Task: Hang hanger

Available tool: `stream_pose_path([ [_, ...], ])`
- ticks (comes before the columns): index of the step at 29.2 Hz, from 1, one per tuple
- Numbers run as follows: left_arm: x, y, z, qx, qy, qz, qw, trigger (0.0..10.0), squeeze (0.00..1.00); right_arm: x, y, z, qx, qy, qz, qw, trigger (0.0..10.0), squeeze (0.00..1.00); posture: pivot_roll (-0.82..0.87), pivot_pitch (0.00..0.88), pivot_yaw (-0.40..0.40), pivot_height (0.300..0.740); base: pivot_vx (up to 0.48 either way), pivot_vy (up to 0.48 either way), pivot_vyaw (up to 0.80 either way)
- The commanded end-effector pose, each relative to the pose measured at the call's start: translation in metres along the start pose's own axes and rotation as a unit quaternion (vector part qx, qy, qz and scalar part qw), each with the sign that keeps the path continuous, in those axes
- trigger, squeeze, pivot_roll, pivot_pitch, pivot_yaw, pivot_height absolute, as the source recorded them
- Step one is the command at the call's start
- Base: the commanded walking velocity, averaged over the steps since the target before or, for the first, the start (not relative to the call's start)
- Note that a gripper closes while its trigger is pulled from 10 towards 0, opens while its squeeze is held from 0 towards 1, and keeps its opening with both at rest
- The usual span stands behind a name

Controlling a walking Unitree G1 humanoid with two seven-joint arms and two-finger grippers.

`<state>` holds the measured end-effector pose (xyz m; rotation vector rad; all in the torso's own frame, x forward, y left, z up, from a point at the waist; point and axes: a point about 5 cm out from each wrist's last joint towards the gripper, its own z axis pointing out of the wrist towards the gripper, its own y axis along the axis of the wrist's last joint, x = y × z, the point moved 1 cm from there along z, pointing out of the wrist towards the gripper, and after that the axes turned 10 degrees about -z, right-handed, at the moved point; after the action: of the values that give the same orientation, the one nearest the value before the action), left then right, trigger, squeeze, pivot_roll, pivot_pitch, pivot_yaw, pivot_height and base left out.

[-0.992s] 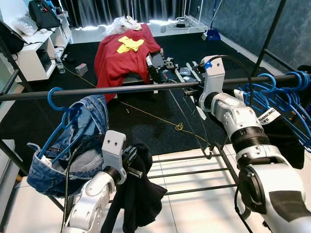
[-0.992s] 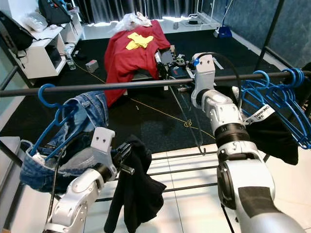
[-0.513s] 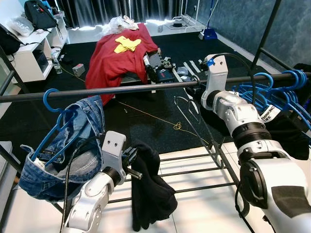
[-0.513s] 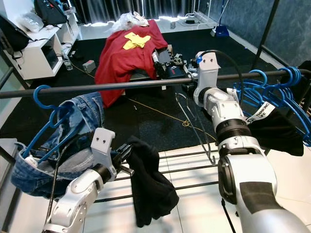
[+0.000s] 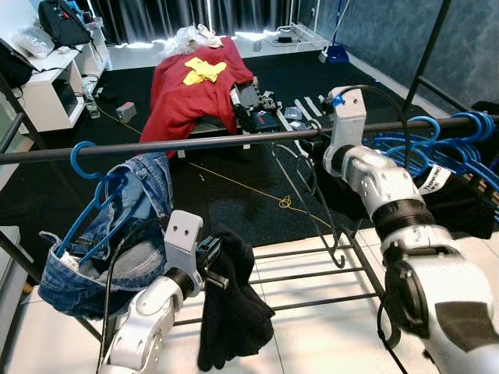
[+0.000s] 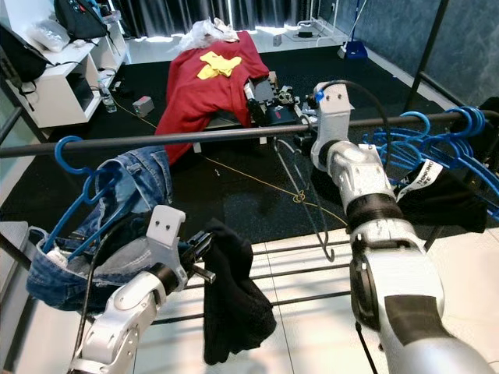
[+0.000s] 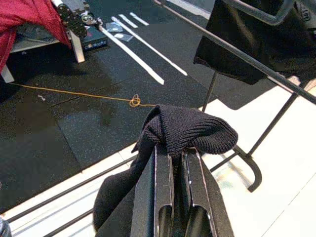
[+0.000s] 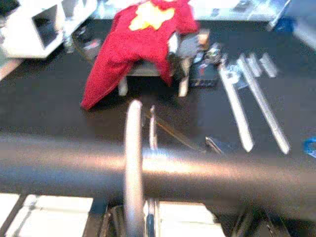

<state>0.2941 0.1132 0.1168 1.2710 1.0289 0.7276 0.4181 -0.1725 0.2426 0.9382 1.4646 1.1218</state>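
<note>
Since a second ago: right arm shifted slightly at the same height, wire hanger (image 5: 308,195) swung a little beneath it, black garment (image 5: 230,308) swayed, whole view shifted a touch too. Right pincer (image 5: 312,146) up at the black horizontal rail, just beyond it; finger spread cannot be told, hidden behind the wrist in the eye views and blurred in the right wrist view. Hook of the thin wire hanger curved over the rail (image 8: 158,165) right in front of that camera, its frame dangling below toward the rack's lower bars. Left pincer (image 7: 175,182) low and near the body, fingers closed tight on a fold of the black knitted garment, rest of the cloth drooping toward the white floor. Further left on the rail, a blue hanger (image 5: 90,202) draped with jeans (image 5: 109,249). Far right, a bunch of blue hangers (image 5: 452,156) over dark clothing. Beyond, on the black floor, a red cloth (image 5: 187,89) over some low piece.
</note>
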Motion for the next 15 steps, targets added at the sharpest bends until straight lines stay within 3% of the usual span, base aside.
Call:
stream_pose_path([
  [1,0.001,0.003,-0.002,-0.002,-0.001,0.009,1.000,10.0,0.00,0.000,0.012,-0.001,-0.027,-0.011,-0.015,0.999,10.0,0.00,0.04,0.060,0.042,0.740,0.000,0.000,0.00],
  [4,0.001,0.003,-0.002,-0.002,-0.001,0.007,1.000,10.0,0.00,0.010,-0.014,-0.027,-0.057,-0.060,-0.056,0.995,10.0,0.00,0.03,0.067,0.046,0.740,0.000,0.000,0.00],
  [7,0.001,0.003,-0.002,-0.002,-0.001,0.007,1.000,10.0,0.00,0.010,-0.014,-0.027,-0.057,-0.060,-0.056,0.995,10.0,0.00,0.03,0.067,0.046,0.740,0.000,0.000,0.00],
  [11,0.000,0.003,-0.001,-0.002,0.000,0.005,1.000,10.0,0.00,0.017,-0.029,-0.048,-0.062,-0.076,-0.066,0.993,10.0,0.00,0.03,0.066,0.044,0.740,0.000,0.000,0.00],
  [15,0.000,0.003,0.000,-0.002,0.001,0.005,1.000,10.0,0.00,0.018,-0.032,-0.054,-0.062,-0.081,-0.066,0.993,10.0,0.00,0.03,0.065,0.041,0.740,0.000,0.000,0.00],
])
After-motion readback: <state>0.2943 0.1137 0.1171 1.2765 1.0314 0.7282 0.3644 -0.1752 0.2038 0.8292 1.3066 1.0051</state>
